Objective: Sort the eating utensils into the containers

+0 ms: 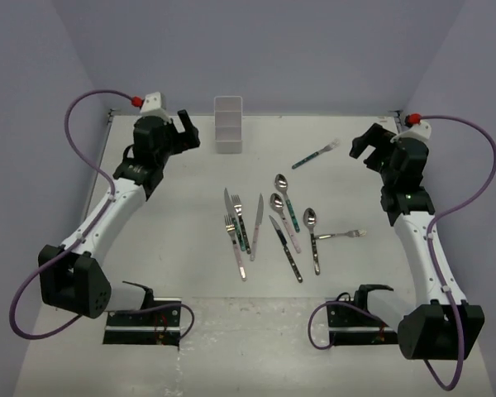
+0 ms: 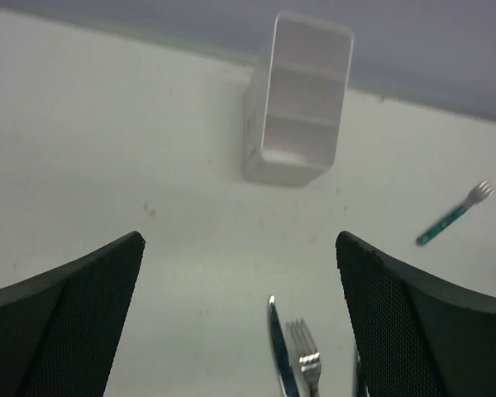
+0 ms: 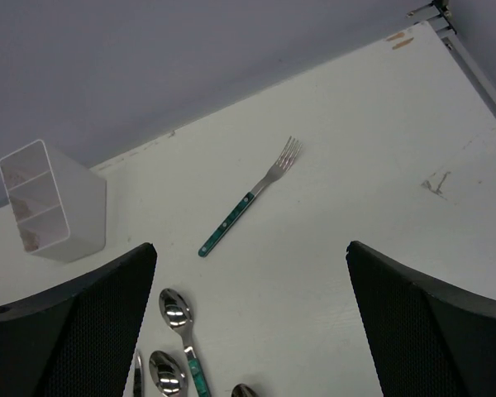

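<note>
A: White table (image 1: 149, 248), lilac walls. What lies nearest the bases?
B: A cluster of utensils (image 1: 277, 201) mid-table: forks, knives and spoons. Beyond it, to the right, a teal-handled fork (image 1: 314, 154) lies alone.
A: The grippers?
B: The left gripper (image 1: 190, 132) and right gripper (image 1: 362, 145) hover farther back, fingers wide apart. The white holder (image 1: 228, 124) stands upright by the far edge.

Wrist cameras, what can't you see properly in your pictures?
- Left wrist view: the knife and fork are cut off by the bottom edge, so their handles don't show.
- Right wrist view: the spoons are cut off by the bottom edge too.
- Right wrist view: the holder hides its floor behind its own walls.
</note>
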Controlling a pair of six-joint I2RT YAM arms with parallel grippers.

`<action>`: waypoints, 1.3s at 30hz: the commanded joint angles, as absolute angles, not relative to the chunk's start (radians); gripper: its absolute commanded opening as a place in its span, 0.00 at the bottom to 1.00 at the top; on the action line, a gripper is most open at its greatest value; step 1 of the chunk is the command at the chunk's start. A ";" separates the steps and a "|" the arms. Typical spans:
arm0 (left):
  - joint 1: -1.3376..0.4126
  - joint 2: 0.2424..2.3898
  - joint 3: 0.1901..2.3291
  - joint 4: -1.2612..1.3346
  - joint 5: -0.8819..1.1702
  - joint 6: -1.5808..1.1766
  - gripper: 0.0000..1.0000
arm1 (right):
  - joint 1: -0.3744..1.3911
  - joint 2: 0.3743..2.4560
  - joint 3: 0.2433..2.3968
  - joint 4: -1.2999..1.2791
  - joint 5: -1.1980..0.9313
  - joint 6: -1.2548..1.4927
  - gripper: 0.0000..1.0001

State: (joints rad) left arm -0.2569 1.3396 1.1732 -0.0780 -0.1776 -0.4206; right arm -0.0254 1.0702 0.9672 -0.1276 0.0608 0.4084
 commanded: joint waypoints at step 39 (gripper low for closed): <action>-0.954 1.420 0.759 -0.451 -0.336 -0.905 1.00 | 0.101 0.953 0.917 -0.506 0.198 0.575 0.99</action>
State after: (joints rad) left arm -0.9344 1.4021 0.7818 -0.4580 -0.2756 -0.8383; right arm 0.0982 0.9855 0.9379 -0.5129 0.2089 0.5686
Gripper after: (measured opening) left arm 0.999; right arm 0.990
